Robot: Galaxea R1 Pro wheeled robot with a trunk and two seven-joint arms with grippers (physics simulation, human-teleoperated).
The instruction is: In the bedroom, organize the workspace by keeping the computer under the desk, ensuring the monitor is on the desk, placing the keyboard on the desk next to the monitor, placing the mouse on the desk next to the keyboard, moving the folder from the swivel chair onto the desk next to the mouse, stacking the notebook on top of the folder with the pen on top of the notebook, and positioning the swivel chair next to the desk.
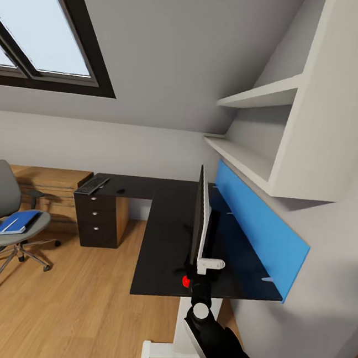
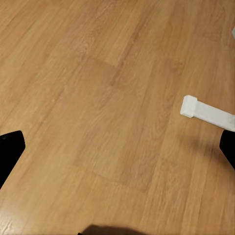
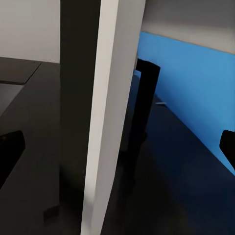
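Right tool [image 1: 201,279] is seen nearest, spread wide astride the near edge of the monitor [image 1: 200,226], which stands edge-on along the bench [image 1: 166,244]; far left lies the keyboard [image 1: 93,184]; the folder [image 1: 17,222] is left on the swivel chair [image 1: 0,209]

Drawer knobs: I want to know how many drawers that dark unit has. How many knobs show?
3, in a vertical row on the front of the dark drawer unit under the desk's far end; others may be hidden.
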